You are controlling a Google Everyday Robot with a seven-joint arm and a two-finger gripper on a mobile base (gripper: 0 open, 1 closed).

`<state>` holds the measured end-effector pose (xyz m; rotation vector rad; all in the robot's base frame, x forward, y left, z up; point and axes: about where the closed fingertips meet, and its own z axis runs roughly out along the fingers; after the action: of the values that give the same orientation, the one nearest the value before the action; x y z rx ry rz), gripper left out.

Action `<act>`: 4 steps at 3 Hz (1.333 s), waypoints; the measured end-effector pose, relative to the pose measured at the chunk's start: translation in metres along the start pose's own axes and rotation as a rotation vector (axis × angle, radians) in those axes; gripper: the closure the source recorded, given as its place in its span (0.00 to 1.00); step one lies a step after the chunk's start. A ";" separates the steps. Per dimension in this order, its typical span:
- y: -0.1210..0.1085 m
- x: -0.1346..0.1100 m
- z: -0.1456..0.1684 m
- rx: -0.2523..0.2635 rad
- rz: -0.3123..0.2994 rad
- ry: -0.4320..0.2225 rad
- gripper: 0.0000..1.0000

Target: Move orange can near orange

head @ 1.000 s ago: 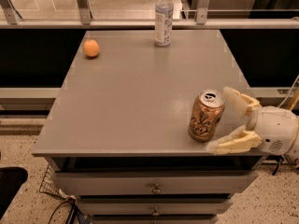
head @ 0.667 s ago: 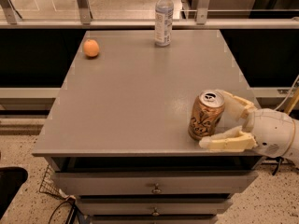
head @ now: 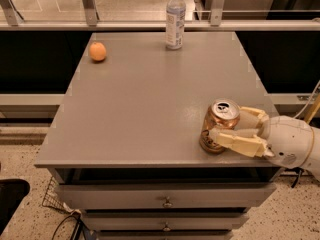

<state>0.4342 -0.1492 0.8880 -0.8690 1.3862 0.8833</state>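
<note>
The orange can [head: 216, 124] stands upright near the front right corner of the grey table [head: 150, 99]. My gripper [head: 231, 125] reaches in from the right, and its cream fingers [head: 235, 140] close around the can's sides. The orange [head: 97, 51] lies at the far left of the table, well away from the can.
A clear plastic water bottle [head: 174, 18] stands at the back centre of the table. Drawers [head: 165, 199] sit under the tabletop. A metal railing runs behind the table. The table's right edge is just beside the can.
The gripper's fingers have closed in from beside the can until they hold its sides. The can stays in place.
</note>
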 end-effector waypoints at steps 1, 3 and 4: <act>0.001 -0.001 0.002 -0.004 -0.002 0.000 0.86; -0.003 -0.010 0.013 -0.025 0.007 0.000 1.00; -0.025 -0.042 0.048 -0.064 0.000 -0.004 1.00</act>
<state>0.4777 -0.1166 0.9305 -0.9152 1.3612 0.9331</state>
